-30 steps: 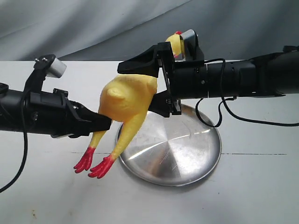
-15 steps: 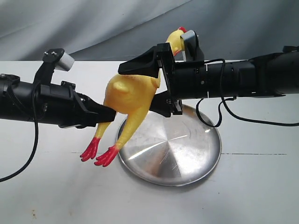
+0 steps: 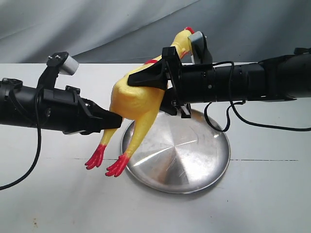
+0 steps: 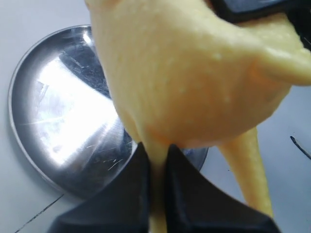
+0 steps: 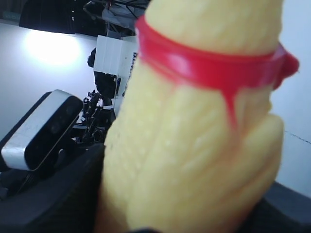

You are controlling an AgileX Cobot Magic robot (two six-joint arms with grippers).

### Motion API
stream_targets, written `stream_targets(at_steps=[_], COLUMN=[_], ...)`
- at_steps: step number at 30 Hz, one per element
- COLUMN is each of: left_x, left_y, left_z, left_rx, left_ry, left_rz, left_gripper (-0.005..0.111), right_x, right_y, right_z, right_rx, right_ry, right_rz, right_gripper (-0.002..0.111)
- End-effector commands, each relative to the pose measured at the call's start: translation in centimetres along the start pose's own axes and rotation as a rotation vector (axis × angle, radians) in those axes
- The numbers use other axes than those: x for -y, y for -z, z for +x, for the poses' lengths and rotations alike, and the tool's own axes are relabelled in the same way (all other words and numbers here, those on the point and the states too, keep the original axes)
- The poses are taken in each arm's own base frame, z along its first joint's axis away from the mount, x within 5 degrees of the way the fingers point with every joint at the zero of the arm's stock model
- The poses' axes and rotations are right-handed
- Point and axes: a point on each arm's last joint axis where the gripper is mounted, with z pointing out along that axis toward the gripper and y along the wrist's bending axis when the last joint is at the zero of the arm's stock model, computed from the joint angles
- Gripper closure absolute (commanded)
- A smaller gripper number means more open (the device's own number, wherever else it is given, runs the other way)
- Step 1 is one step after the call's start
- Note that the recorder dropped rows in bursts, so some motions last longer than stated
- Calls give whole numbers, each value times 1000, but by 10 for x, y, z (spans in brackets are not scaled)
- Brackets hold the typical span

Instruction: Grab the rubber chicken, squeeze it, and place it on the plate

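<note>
The white table (image 3: 48,194) runs wide and bare in front of and to the left of the plate, and its far edge meets a grey cloth backdrop (image 3: 97,24). The two black arms reach in level from either side and meet above the plate's left half, so the air there is crowded. The plate (image 3: 204,160) lies flat at mid-table with its right and near rim uncovered. A black cable (image 3: 218,124) from the right arm loops down over the plate's far rim.

The rubber chicken (image 3: 133,99) is held off the table, slanting, with its head up behind the right arm and its red feet (image 3: 107,162) dangling by the plate's left rim, above the tabletop.

The right gripper (image 3: 151,93) is closing on the chicken's body just below the red neck band, one finger over the back and one beneath. The left gripper (image 4: 156,165) is pinched tight on one yellow leg; the other leg hangs free.
</note>
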Motion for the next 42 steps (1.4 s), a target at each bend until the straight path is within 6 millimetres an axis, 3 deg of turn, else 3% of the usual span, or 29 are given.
stream_targets(at_steps=[1,22,24,27,32,33,42], left_x=[4,5,5,5,5,5,6], left_y=[1,1,1,1,1,1,1], left_z=[-8,-10,-10,-10,-10,-10,-10], left_rx=[54,78,78,78,78,78,72], left_ry=[25,43,43,43,43,43,36], left_rz=[24,37,37,37,37,37,40], left_gripper=[107,107,107,107,107,107,107], right_x=[0,3,3,3,8,8,7], right_y=[-1,0,0,0,0,0,0], right_z=[-1,-4,-4,-4,-7,-7,-7], right_rx=[7,36,36,36,72,72,69], right_ry=[42,40,40,40,35,32,-11], right_rz=[12,52,52,52,102,102,93], right_gripper=[108,106,96,69,7,3,3])
